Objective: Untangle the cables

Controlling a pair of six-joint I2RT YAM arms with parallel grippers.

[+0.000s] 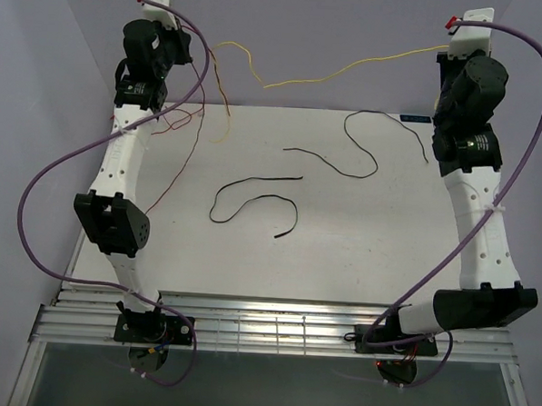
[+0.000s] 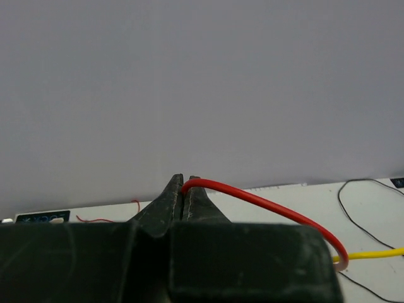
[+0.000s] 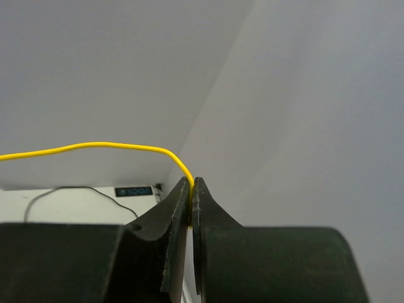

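My left gripper (image 1: 188,49) is raised at the far left and shut on the red cable (image 1: 187,158), which hangs down to the table. In the left wrist view the jaws (image 2: 183,183) pinch the red cable (image 2: 265,203), which arcs right and meets the yellow cable (image 2: 372,254). My right gripper (image 1: 444,52) is raised at the far right, shut on the yellow cable (image 1: 305,79), which spans the air between the arms. The right wrist view shows the jaws (image 3: 191,183) clamped on the yellow cable (image 3: 95,145). Two black cables (image 1: 262,196) (image 1: 373,165) lie loose on the table.
The white table (image 1: 386,255) is backed by grey walls on the far side and both flanks. Thick purple hoses (image 1: 35,191) loop out from both arms. A slatted metal ledge (image 1: 274,321) runs along the near edge by the arm bases.
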